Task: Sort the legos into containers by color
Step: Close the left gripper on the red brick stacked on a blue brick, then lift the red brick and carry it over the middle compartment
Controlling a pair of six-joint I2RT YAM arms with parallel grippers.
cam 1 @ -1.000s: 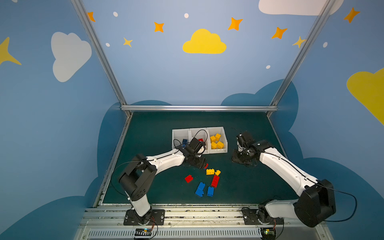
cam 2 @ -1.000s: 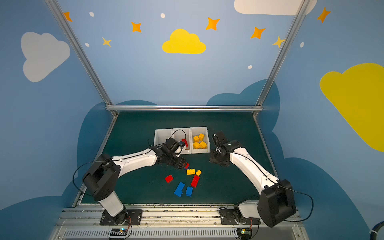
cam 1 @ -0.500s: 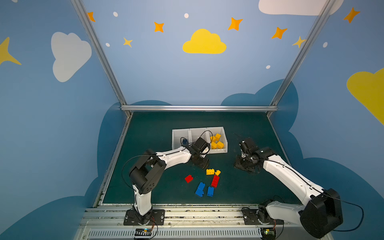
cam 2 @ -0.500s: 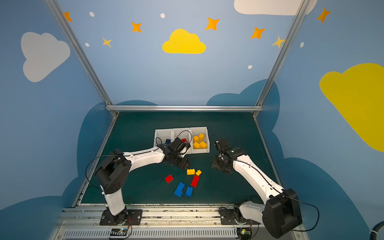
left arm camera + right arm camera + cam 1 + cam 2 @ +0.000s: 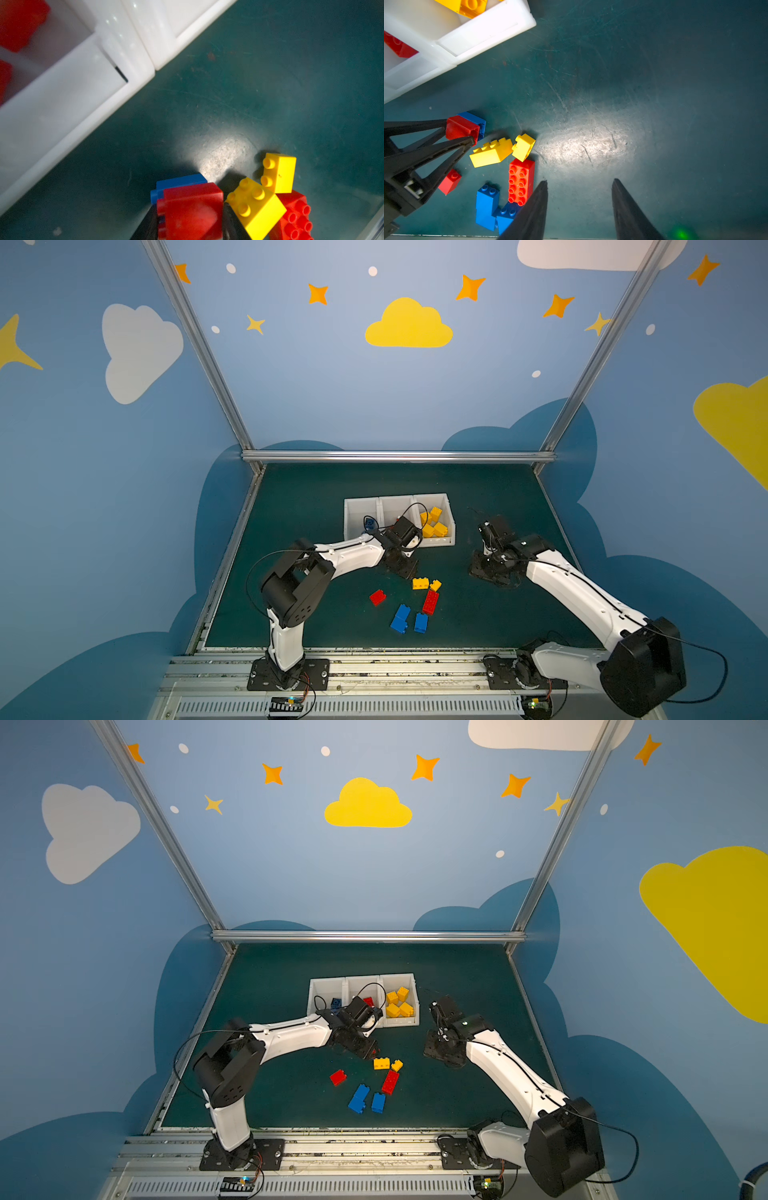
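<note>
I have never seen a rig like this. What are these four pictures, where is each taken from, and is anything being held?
Two white robot arms, each ending in a black two-finger gripper, work at one table. The two wide pictures come from one stereo camera high up, so they nearly match. The two close-ups come from a camera on each wrist. On the green mat stand three joined white bins with sorted bricks: blue, red, yellow from left to right. Six loose bricks lie in front of them. The left gripper is closed on a small red brick, with a blue brick right behind it. The right gripper is open and holds nothing.
</note>
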